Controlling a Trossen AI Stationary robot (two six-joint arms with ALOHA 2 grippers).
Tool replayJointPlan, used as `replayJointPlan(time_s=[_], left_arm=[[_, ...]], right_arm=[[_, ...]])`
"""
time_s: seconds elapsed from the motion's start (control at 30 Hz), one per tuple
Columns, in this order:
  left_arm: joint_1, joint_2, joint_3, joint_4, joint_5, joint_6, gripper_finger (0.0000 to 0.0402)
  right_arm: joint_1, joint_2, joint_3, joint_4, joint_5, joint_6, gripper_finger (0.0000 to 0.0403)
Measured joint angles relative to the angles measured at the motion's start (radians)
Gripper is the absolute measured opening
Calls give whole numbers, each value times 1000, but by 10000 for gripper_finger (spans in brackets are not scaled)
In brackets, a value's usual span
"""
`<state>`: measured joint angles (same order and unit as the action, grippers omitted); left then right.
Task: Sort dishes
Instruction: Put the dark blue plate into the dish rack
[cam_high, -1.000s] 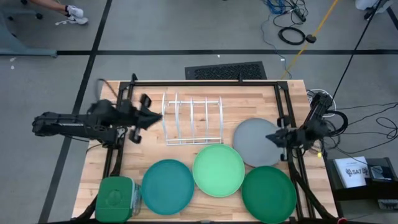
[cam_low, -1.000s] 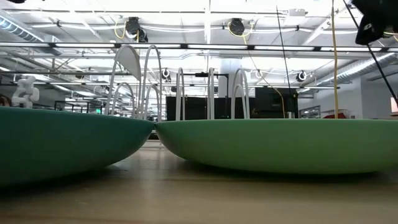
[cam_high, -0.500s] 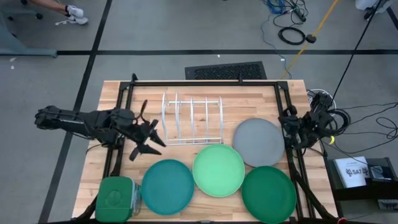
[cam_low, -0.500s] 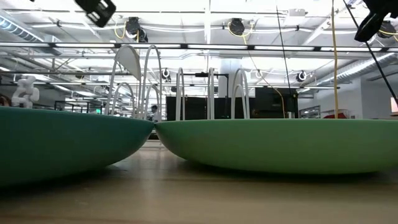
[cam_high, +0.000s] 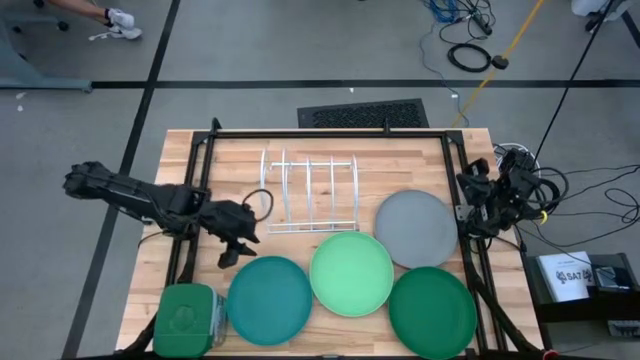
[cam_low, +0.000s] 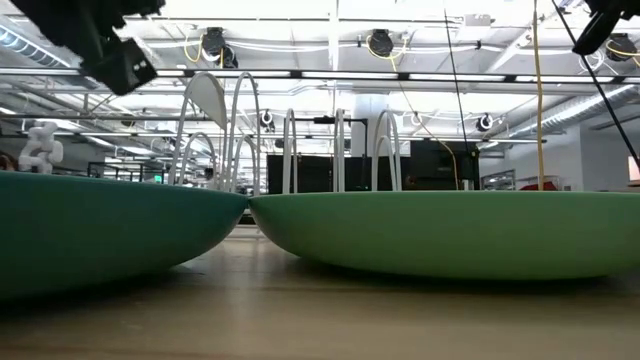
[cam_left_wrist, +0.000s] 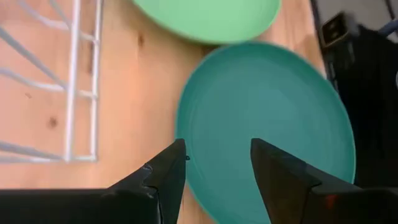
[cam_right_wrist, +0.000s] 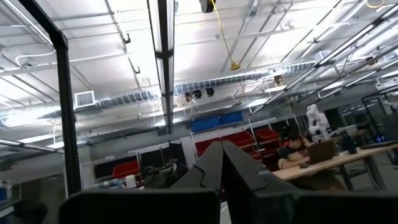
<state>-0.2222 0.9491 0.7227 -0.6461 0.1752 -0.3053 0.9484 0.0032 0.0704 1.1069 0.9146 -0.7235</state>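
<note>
Butcher-block table (cam_high: 300, 150) carries four plates, three along its front edge, none racked yet. Left gripper (cam_high: 234, 250), jaws part open and empty, hovers beside the teal plate (cam_high: 270, 299); next, pinch its rim. Right gripper (cam_high: 478, 205) waits shut at the right edge.

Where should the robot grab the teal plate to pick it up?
Probably by its rim. The teal plate lies flat on the table, so only the thin raised edge gives fingers something to pinch. The rack-side edge looks best: the open left gripper hovers just there, while the container and mint plate crowd the other sides.
</note>
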Motion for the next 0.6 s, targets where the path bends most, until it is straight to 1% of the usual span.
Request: replayJointPlan(time_s=[0.2, 0.37, 0.6], left_arm=[[-25, 128, 0, 1, -6, -30, 180], [-46, 235, 0, 1, -36, -55, 180], [-90, 348, -1, 26, -154, -48, 180]], right_arm=[[0, 0, 21, 0, -1, -47, 0], [0, 0, 24, -5, 0, -56, 0], [0, 0, 24, -51, 0, -24, 0]])
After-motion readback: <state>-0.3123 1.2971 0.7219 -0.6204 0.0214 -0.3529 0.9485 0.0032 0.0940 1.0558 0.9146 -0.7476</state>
